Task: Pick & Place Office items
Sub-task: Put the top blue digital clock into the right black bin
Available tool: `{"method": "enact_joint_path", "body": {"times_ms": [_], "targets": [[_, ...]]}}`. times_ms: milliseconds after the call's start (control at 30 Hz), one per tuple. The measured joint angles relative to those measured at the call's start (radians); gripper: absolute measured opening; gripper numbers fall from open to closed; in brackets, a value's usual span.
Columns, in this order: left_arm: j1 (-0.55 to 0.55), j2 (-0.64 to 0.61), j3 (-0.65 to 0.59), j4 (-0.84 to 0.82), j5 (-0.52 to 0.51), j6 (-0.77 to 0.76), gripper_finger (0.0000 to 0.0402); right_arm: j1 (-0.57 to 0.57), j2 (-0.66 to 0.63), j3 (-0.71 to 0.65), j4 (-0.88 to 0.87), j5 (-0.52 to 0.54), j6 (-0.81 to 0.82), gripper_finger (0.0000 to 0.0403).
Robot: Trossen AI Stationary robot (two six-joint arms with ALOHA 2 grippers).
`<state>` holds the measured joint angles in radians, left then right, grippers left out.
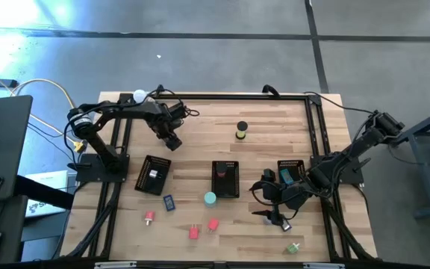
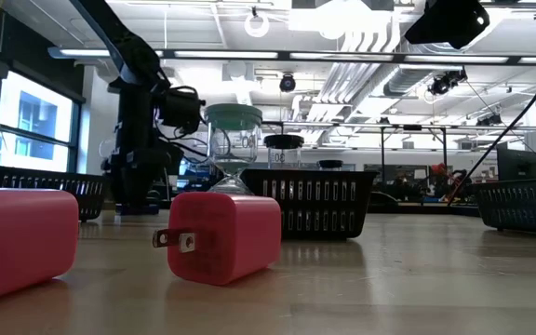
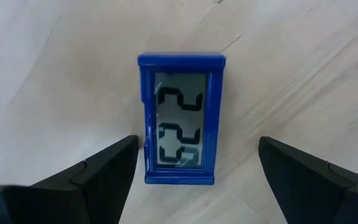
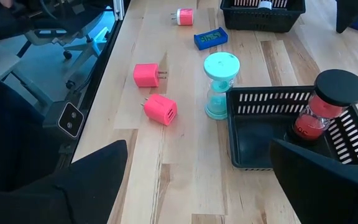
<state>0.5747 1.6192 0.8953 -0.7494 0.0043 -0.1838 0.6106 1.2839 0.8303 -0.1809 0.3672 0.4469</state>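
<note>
Blue clock (image 3: 180, 118): flat on the table (image 3: 55, 50), face up, straight below the left gripper (image 3: 197, 146), toward the table's far left in the high view. Looks light and rigid: a thin plastic case with smooth, probably slippery sides and an LCD window best left unpressed. Best taken across the 2 long edges, near mid-length, with the fingertips brought right down to the wood, since so low a case offers little to bite on.

Left gripper: pointing straight down, spread wide, 1 finger on either side of the clock's lower half and touching nothing. Sits off-centre, the clock just beside 1 finger (image 3: 104, 168) and well apart from the other. Probably needs a small sideways shift before closing.

Right gripper (image 1: 276, 214): also wide and holding nothing, raised near the front right, beside the right tray (image 1: 290, 170).
</note>
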Motion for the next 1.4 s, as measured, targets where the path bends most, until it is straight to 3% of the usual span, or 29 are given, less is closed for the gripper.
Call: {"method": "enact_joint_path", "body": {"times_ms": [233, 600, 967, 1400], "targets": [[0.000, 0.000, -0.003, 0.002, -0.011, 0.000, 0.0294, 0.000, 0.000, 0.000, 0.000, 0.000, 0.000, 0.0380], [-0.002, 0.000, -0.002, 0.007, -0.043, 0.007, 0.0142, 0.000, 0.000, 0.000, 0.001, 0.000, 0.000, 0.0380], [-0.051, -0.035, -0.004, -0.008, -0.075, 0.047, 0.0141, 0.000, 0.000, 0.000, 0.001, 0.000, 0.000, 0.0380], [-0.232, -0.408, -0.001, 0.002, -0.061, -0.028, 0.0141, 0.000, 0.000, 0.000, 0.056, -0.003, -0.006, 0.0380]]}}
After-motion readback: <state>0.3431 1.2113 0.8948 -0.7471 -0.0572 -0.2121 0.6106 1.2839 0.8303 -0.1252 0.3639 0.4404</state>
